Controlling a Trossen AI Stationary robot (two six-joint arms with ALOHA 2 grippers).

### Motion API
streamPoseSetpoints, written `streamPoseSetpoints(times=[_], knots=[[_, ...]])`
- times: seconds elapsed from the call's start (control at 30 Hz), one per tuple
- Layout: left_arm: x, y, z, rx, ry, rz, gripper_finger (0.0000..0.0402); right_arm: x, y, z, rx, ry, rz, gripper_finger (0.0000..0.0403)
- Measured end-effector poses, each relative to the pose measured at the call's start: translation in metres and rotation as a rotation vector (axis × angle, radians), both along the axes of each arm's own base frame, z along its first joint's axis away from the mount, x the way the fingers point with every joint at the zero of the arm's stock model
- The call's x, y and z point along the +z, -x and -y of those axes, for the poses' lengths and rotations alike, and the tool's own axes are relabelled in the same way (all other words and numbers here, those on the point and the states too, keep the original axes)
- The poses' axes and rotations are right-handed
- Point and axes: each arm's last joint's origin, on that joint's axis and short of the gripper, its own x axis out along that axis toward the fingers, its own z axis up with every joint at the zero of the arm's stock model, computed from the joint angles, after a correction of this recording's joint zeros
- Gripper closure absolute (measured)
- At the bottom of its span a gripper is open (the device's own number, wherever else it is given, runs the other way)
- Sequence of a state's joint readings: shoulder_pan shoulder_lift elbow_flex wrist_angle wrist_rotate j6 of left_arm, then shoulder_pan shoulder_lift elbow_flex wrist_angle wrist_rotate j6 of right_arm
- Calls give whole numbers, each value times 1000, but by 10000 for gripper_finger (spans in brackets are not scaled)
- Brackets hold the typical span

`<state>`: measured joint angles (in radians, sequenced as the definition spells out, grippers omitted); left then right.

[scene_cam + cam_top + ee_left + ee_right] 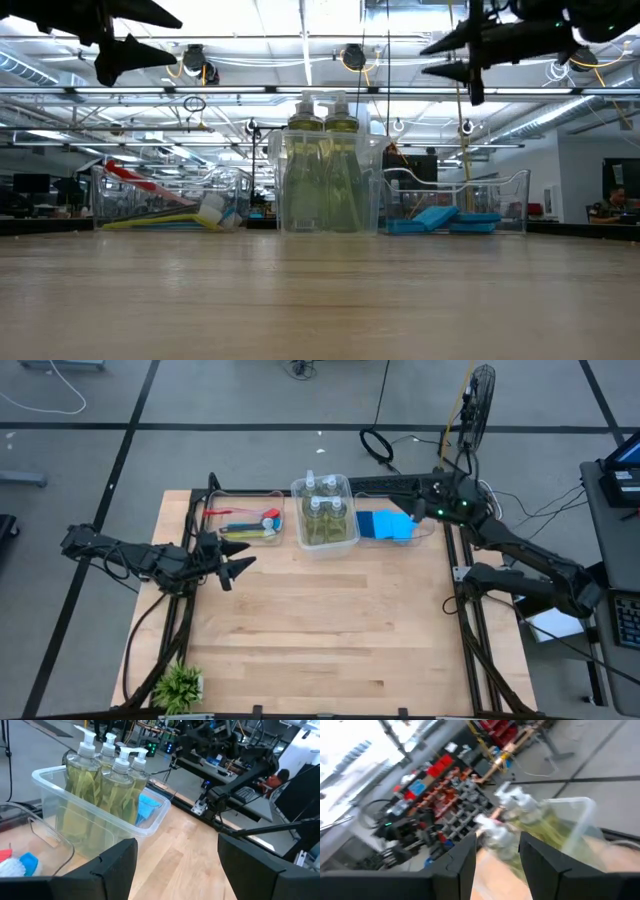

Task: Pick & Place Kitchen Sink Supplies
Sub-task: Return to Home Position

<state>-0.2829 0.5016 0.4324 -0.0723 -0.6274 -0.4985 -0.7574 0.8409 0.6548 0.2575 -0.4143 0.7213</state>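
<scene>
Where the wooden table (330, 620) lies nearest the low camera, its boards carry only a small green leafy plant (180, 685), which stands at the near left corner.

Farther in, by the table's left edge, the left gripper (240, 568) hangs in the air with its fingers spread wide and nothing between them. It points toward the middle of the table and sits high above the wood in the low view.

Along the far edge three clear plastic bins stand in a row. The left bin (243, 190) holds the long-handled brushes (245, 525), lying flat side by side. Red, blue and yellow-green handles can be made out, and one white bristle head faces the middle bin. The middle bin (50, 775) holds the four soap bottles (325, 510), upright and packed close, yellow-green liquid under white pump tops. The right bin (505, 200), just beside it, holds the bright-blue sponges (388, 525), lying flat and overlapping, so their number cannot be counted.

Above that right bin, well clear of the sponges, the right gripper (410, 512) hovers, its fingers parted by a moderate gap and empty.
</scene>
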Motion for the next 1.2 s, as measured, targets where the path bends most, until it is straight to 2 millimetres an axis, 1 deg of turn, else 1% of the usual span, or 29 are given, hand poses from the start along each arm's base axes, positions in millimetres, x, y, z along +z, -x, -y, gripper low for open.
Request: streamPoseSetpoints(times=[0.17, 0.33, 0.47, 0.63, 0.97, 1.03, 1.2], knots=[[5, 4, -1, -14, -29, 34, 128, 13, 11, -12, 61, 105, 46, 266], [11, 14, -3, -58, -70, 68, 128, 25, 24, -25, 56, 205, 84, 266], [13, 21, -5, -70, -113, 74, 128, 29, 35, -35, 51, 276, 82, 266], [12, 29, -6, -96, -159, 57, 128, 29, 49, -49, 47, 320, 51, 265], [16, 43, -8, -177, -262, 97, 128, 23, 75, -73, 46, 377, -16, 264], [14, 45, -9, -182, -264, 98, 128, 21, 80, -77, 46, 380, -26, 265], [-3, 43, -8, -184, -242, 115, 128, 15, 87, -84, 41, 379, -28, 268]])
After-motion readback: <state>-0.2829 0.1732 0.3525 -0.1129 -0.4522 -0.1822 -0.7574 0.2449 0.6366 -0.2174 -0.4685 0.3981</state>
